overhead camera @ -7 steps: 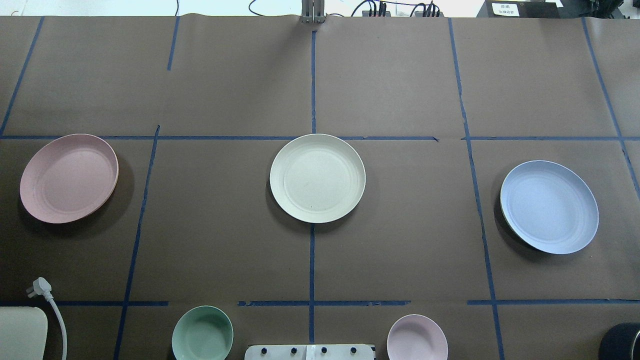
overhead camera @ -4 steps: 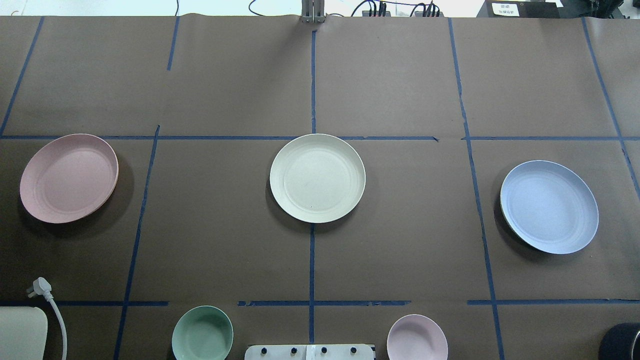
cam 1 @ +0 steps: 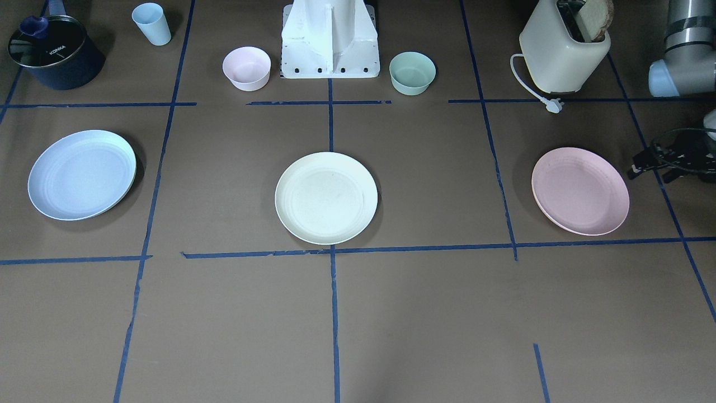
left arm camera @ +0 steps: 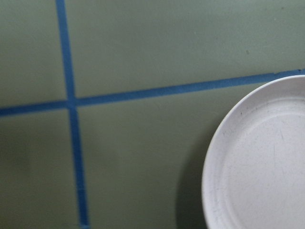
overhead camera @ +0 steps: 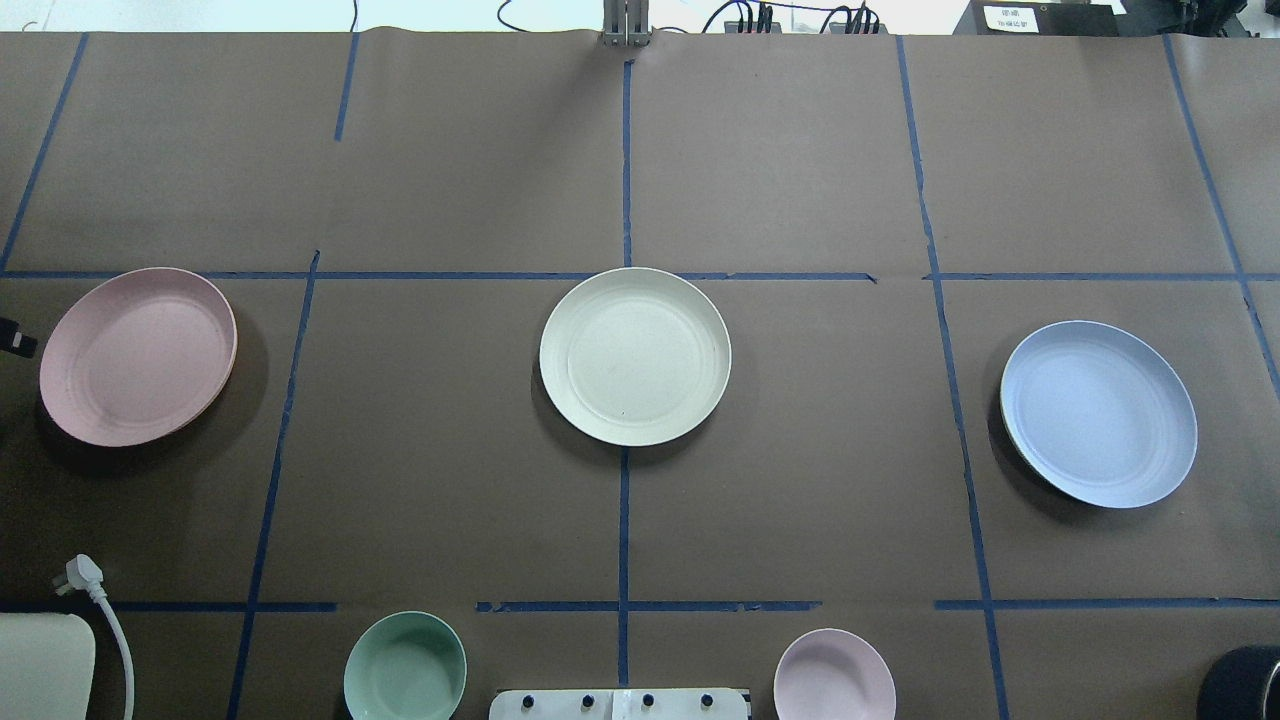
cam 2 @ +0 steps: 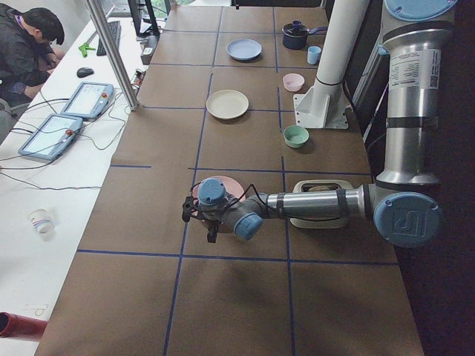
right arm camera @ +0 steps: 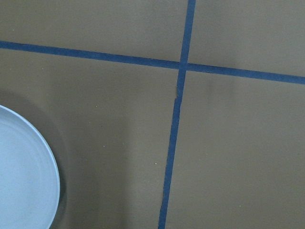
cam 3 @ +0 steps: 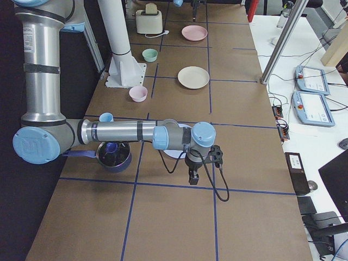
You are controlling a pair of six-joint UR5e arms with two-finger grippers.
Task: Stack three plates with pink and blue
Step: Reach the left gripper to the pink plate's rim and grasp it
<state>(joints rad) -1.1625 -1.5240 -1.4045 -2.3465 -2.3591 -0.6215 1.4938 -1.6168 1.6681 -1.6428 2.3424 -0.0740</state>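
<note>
Pink plate [overhead camera: 138,356] lies untouched on the bench [overhead camera: 450,500] as the left arm [cam 2: 319,202] newly edges in beside it, stacking not yet begun; its jaws are wide apart.

Three plates [overhead camera: 635,356] in row, well apart.

Opposed overhead and front views, cream plate [overhead camera: 635,356] in both; wrist cameras close over table [left arm camera: 143,47].

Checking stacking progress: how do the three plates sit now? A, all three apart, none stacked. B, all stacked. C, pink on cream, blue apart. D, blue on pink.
A: the pink plate, cream plate and blue plate each lie alone, well apart in a row.
</note>
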